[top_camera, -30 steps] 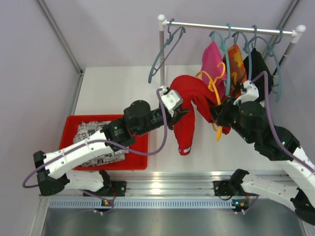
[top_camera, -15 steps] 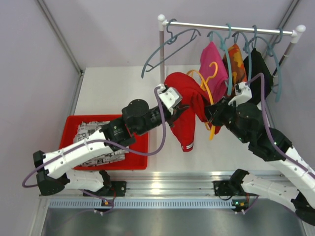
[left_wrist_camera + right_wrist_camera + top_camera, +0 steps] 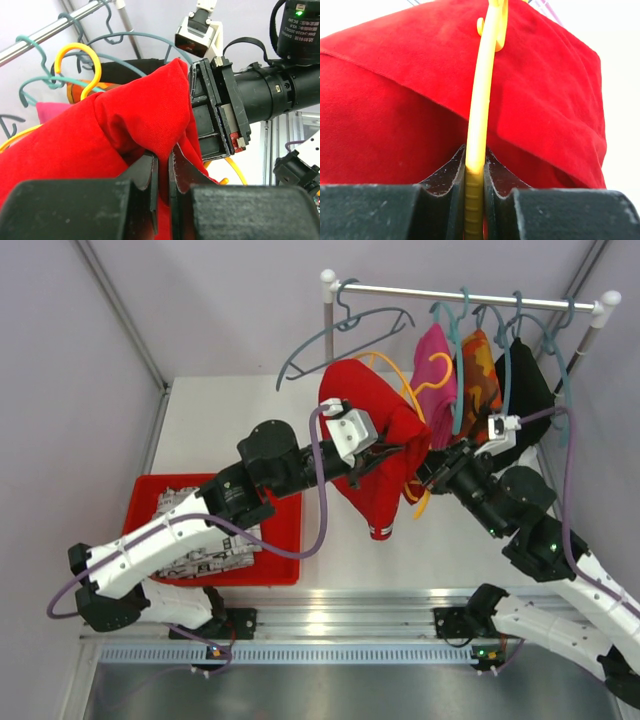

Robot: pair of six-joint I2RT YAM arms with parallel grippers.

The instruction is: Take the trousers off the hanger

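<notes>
Here, the left gripper [image 3: 161,160] has its jaws pinched together on a fold of the red trousers [image 3: 372,455]. The right gripper [image 3: 475,160] is clamped on the bar of the one yellow hanger [image 3: 482,100], which runs across the red cloth. Both grippers meet at this garment, held in the air above the white table [image 3: 230,415], just below and in front of the rail [image 3: 470,295].

There are five pairs of trousers. The red pair is bunched and creased, one leg hanging down with a white-marked hem. Three pairs hang side by side on the rail: magenta pink [image 3: 437,365], orange camouflage [image 3: 480,370] and plain black [image 3: 525,385]. The fifth, black-and-white patterned [image 3: 190,530], lies crumpled in a red tray [image 3: 140,485] at the table's left. Four teal hangers are on the rail; the leftmost teal hanger [image 3: 340,335] is bare and tilted.
</notes>
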